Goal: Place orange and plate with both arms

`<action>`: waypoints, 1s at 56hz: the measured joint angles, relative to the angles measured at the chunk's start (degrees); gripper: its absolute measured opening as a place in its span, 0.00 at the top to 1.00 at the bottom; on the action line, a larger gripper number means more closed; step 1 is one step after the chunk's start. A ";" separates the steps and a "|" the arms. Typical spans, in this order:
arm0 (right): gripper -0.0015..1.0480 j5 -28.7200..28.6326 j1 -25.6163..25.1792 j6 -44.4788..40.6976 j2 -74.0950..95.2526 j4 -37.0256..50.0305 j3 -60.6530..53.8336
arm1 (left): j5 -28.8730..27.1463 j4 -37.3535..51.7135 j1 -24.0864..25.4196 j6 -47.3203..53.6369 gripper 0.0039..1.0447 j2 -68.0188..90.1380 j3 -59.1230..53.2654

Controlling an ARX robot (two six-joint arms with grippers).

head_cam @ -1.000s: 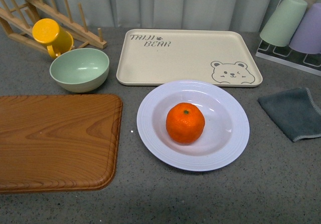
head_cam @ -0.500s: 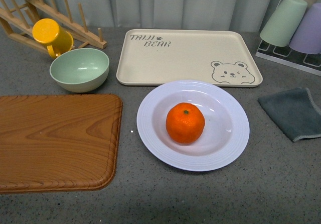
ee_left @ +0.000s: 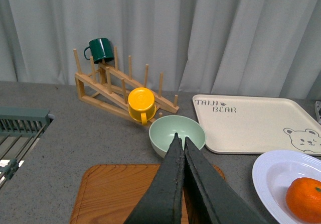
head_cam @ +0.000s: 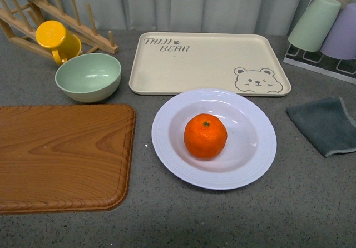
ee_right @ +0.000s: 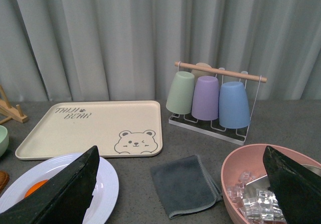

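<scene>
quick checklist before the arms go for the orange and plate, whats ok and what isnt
1. Orange sits in the well of the plate, stem dot up: ok.
2. Plate lies flat on the counter: ok.
3. Gap between the plate's far rim and the bear tray: cannot tell, the edges meet in the front view.
4. Grey cloth lies apart from the plate's rim: ok.
5. Left gripper ready to grasp: not ok, its fingers are pressed together on nothing.
6. Right gripper ready to grasp: ok, it is wide open.
</scene>
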 joint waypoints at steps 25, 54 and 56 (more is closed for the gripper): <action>0.09 0.00 0.00 0.00 0.00 0.00 0.00 | 0.11 -11.23 0.00 -0.04 0.96 -10.80 0.00; 0.09 -8.35 -7.15 1.64 56.85 16.04 14.36 | 0.13 -11.32 0.00 0.00 0.09 -10.88 0.00; 0.09 -9.90 -7.50 3.17 61.96 16.66 16.02 | 0.13 -11.32 0.00 0.07 0.04 -10.88 0.00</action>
